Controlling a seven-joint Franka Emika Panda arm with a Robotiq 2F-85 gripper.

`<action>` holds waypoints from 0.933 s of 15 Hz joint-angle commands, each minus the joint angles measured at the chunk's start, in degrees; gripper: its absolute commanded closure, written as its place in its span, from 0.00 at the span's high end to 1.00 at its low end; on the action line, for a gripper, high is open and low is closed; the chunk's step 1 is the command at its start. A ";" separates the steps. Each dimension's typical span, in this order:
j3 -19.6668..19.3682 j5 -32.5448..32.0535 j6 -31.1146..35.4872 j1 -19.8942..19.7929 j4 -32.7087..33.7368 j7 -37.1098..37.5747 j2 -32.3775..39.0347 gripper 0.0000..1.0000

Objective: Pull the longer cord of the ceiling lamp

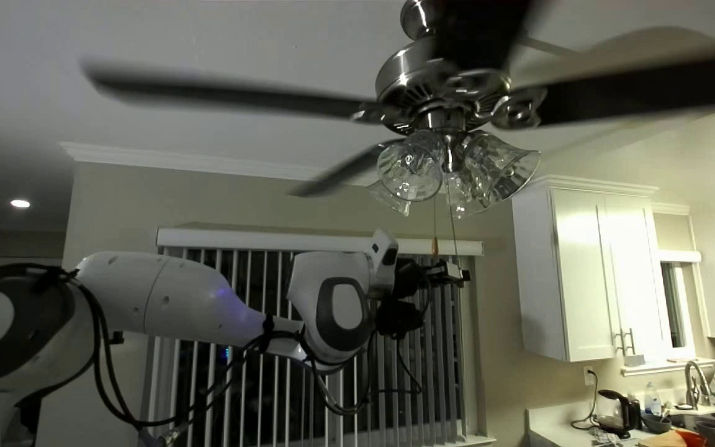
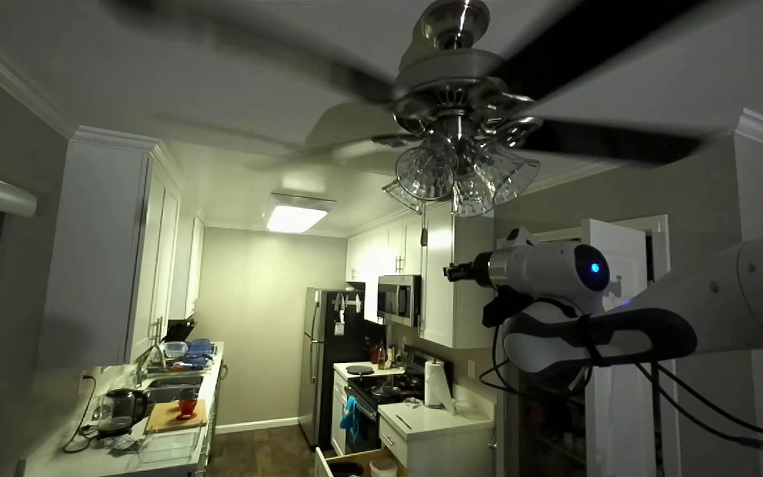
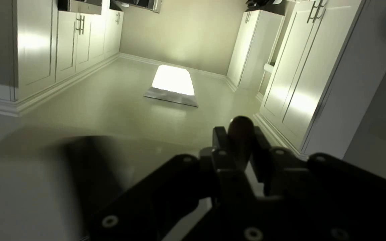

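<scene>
The ceiling lamp is a silvery fan light (image 1: 443, 77) with glass bell shades and long dark blades; it also shows in an exterior view (image 2: 451, 86). The blades are blurred. The longer cord (image 1: 454, 226) runs down as a thin line from the shades to my gripper (image 1: 458, 275); the cord also shows in an exterior view (image 2: 452, 240), above the gripper (image 2: 450, 272). In the wrist view the fingers (image 3: 241, 144) are closed on a dark reddish knob (image 3: 241, 129) at the cord's end. A shorter cord with an orange-brown knob (image 1: 435, 247) hangs beside it, apart from the fingertips.
The fan blades (image 1: 227, 93) spread above the arm. White wall cabinets (image 1: 593, 267) stand beyond the lamp. A window with vertical blinds (image 1: 258, 397) is behind the arm. A lit ceiling panel (image 2: 297, 217) and kitchen counters (image 2: 176, 447) lie further off.
</scene>
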 commanded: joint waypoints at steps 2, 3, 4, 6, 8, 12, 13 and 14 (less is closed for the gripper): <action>0.15 -0.48 -0.82 0.52 -0.57 -0.34 1.50 0.46; 0.25 -0.42 -1.38 0.48 -0.77 -0.30 1.42 0.51; 0.26 -0.45 -1.80 0.65 -0.93 -0.34 1.59 0.56; 0.21 -0.50 -2.54 0.95 -1.51 -0.44 1.88 0.69; -0.08 -0.51 -3.14 1.43 -2.12 -0.52 2.16 0.82; -0.67 -0.48 -4.46 2.06 -3.39 -0.67 2.38 1.00; -0.82 -0.49 -4.77 2.14 -3.77 -0.72 2.33 1.00; -1.18 -0.48 -5.27 2.53 -4.11 -0.80 2.42 1.00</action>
